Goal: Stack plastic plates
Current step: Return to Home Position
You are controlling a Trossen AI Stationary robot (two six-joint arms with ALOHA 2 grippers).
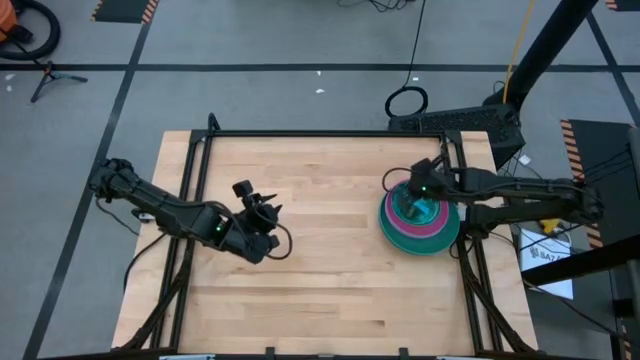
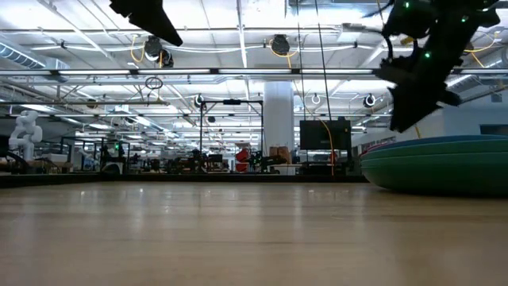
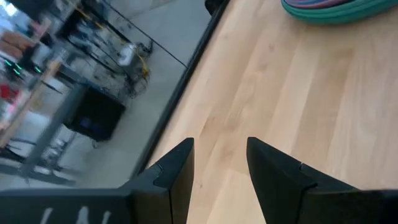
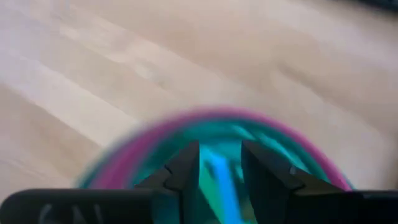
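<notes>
The plastic plates sit in one stack (image 1: 420,218) near the table's right edge: a large teal plate at the bottom, a magenta rim above it, and teal and cyan plates in the middle. The stack also shows in the low view (image 2: 444,163) and the left wrist view (image 3: 329,9). My right gripper (image 1: 421,188) (image 4: 221,165) hovers just above the stack with its fingers pointing down, open and empty. In its wrist view the magenta rim (image 4: 205,115) is blurred. My left gripper (image 1: 268,210) (image 3: 221,162) hangs open and empty over the table's left-middle, raised off the wood.
Bare wood lies between the two arms and toward the near edge (image 1: 330,290). A black frame rail runs along the far edge (image 1: 330,133) and along both sides. Cables and a stand are on the floor beyond the far edge.
</notes>
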